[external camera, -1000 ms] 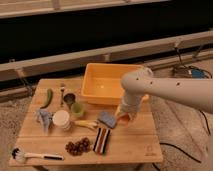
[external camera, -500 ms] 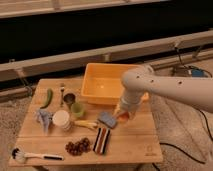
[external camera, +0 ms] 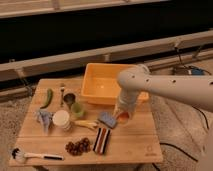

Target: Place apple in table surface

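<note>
The apple [external camera: 123, 119] is a small orange-red fruit at the tip of my gripper [external camera: 122, 116], just above or touching the pale wooden table surface [external camera: 135, 142], in front of the orange bin. The gripper hangs from the white arm that reaches in from the right, and its fingers are opening. The apple's upper part is hidden by the gripper.
An orange bin [external camera: 102, 82] stands at the back. A blue sponge [external camera: 106, 119] lies just left of the apple, with a banana [external camera: 86, 123], white cup [external camera: 62, 120], green cup [external camera: 77, 109], grapes [external camera: 78, 146] and striped item [external camera: 101, 140] nearby. A brush [external camera: 30, 155] lies front left.
The gripper has moved slightly left. The other objects have not moved.
</note>
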`<state>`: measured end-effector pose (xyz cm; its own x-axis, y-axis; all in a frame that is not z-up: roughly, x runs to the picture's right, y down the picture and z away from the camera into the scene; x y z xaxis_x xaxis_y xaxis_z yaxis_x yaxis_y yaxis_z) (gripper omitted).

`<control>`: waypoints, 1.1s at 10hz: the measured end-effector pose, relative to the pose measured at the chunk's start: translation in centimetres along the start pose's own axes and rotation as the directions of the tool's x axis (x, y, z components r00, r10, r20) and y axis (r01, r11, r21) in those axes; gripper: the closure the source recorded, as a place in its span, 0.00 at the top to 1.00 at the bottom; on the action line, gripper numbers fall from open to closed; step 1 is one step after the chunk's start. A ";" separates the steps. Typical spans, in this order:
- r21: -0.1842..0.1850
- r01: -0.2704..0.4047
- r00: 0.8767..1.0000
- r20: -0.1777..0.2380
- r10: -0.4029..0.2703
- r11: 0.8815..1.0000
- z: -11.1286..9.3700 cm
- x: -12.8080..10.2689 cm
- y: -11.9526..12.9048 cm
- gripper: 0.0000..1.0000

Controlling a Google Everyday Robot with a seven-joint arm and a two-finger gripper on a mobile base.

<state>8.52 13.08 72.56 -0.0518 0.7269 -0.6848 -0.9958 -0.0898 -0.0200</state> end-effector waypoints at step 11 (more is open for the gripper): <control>-0.013 0.035 0.999 0.024 -0.035 0.999 -1.6 0.0 0.6 0.80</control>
